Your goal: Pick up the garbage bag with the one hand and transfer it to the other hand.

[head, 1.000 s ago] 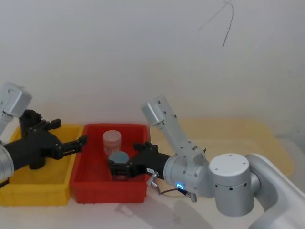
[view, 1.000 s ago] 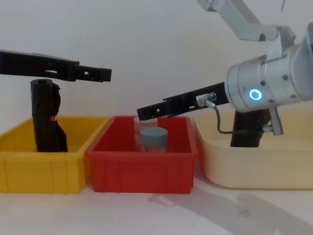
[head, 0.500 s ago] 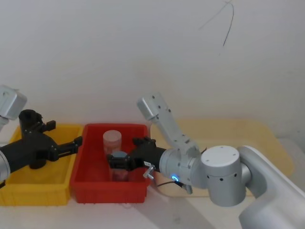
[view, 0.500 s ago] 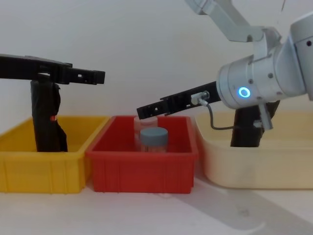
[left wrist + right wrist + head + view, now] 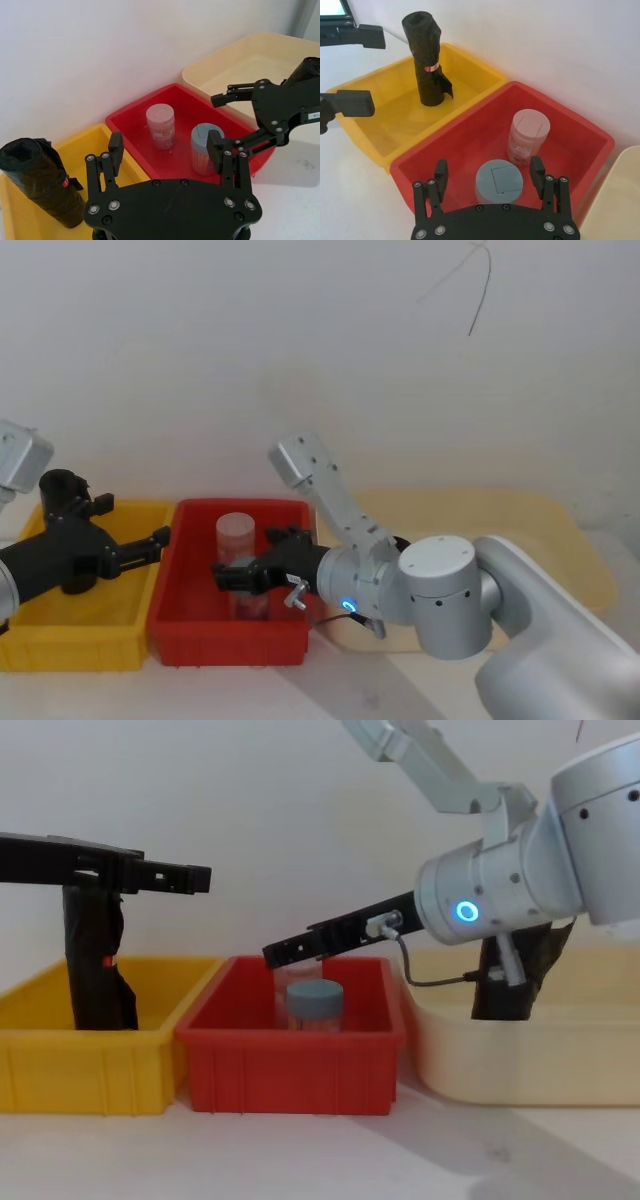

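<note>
Item 1: bag (image 5: 497, 998). Upright in cream tub (image 5: 520, 1065), partly behind right arm; I read it as untouched, view poor.
Item 2: left end effector (image 5: 165, 141). Fingers apart, empty, over yellow bin (image 5: 90, 1065).
Item 3: right end effector (image 5: 489, 166). Fingers apart, empty, over red bin (image 5: 470, 135), above jar (image 5: 499, 181).

Left bin (image 5: 60, 1070) yellow, middle bin (image 5: 290, 1070) red, right tub (image 5: 520, 1065) cream. The garbage bag (image 5: 495, 1003) is plain black; the other black roll (image 5: 95, 970) bears a red-orange mark. My right wrist's ring (image 5: 466, 911) glows blue.

Left pincer (image 5: 196, 877) and right pincer (image 5: 273, 953) both gape open, pointing toward each other, apart.
</note>
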Motion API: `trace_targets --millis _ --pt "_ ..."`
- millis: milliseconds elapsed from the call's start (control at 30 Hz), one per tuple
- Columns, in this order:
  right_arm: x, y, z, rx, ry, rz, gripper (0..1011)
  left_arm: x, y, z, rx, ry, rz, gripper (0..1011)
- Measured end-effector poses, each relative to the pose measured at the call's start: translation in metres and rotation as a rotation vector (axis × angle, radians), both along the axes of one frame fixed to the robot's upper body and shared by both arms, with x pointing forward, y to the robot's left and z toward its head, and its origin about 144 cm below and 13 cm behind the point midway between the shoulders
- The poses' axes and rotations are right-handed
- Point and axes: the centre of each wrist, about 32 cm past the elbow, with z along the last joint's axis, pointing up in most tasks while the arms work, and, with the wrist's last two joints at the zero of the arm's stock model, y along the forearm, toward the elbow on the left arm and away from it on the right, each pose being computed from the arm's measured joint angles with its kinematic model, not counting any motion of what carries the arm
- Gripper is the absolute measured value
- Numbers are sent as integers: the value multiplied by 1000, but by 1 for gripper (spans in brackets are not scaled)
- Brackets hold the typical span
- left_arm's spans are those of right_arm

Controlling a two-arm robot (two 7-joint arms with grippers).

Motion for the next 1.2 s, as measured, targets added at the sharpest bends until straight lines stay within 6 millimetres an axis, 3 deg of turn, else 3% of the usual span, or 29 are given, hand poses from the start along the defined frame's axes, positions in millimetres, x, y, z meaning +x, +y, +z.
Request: trace_targets --millis 1200 --pt "21 12 -17 -72 25 -18 1001 0 1 -1 0 0 3 1001"
